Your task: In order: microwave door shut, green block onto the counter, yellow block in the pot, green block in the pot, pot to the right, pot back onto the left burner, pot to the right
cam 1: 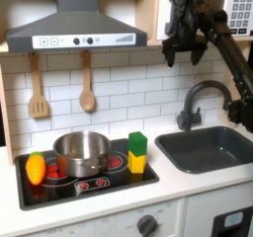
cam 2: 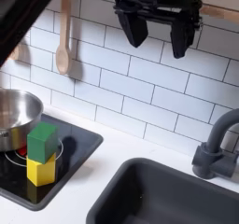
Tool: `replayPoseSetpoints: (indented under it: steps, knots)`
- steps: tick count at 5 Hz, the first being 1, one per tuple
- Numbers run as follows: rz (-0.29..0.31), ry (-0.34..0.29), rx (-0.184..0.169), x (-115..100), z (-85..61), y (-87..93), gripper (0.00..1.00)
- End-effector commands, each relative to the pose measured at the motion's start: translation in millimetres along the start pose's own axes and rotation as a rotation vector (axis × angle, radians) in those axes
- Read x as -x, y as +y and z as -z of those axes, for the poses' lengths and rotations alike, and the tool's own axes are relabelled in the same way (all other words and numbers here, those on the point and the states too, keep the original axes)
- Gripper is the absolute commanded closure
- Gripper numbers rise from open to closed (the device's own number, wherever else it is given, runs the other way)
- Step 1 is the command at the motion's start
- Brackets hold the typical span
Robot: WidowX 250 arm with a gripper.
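**Arm up by the microwave; blocks and pot untouched**

The gripper (cam 2: 157,34) hangs high against the tiled wall, its fingers (cam 2: 132,27) spread well apart and holding nothing. In the first exterior view the gripper (cam 1: 184,45) sits just below the microwave (cam 1: 233,6) at the upper right, whose keypad is visible; the door itself is hidden behind the arm, so whether it is fully shut cannot be told. Judging by the arm's place, the door step is either in hand or just finished.

Nothing further looks done. The green block (cam 1: 137,143) stands on top of the yellow block (cam 1: 136,162), the pair stacked on the black cooktop (cam 1: 79,187) just to the first exterior view's right of the pot (cam 1: 81,153). In the second exterior view the green block (cam 2: 41,142) is likewise seated squarely on the yellow block (cam 2: 38,170), near the pot (cam 2: 14,116) at the second exterior view's left edge. The pot sits on the burner at the first exterior view's left and looks empty of blocks. The pale bench (cam 1: 183,187) around the cooktop carries no block.

Left to do, by this reading: knock the green block off, load yellow then green into the pot, and make all three pot moves.
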State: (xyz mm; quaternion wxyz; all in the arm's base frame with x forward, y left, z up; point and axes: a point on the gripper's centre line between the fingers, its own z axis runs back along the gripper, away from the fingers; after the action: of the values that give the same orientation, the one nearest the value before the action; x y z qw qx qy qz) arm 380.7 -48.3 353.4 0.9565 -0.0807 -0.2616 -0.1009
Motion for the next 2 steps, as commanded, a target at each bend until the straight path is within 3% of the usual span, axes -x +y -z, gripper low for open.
replayPoseSetpoints:
  steps: [1,2]
  knots:
    - [-0.010,0.004,-0.013,6.7,-6.6,2.5,0.00]
    - [-0.032,0.055,-0.029,33.5,-1.9,13.9,0.00]
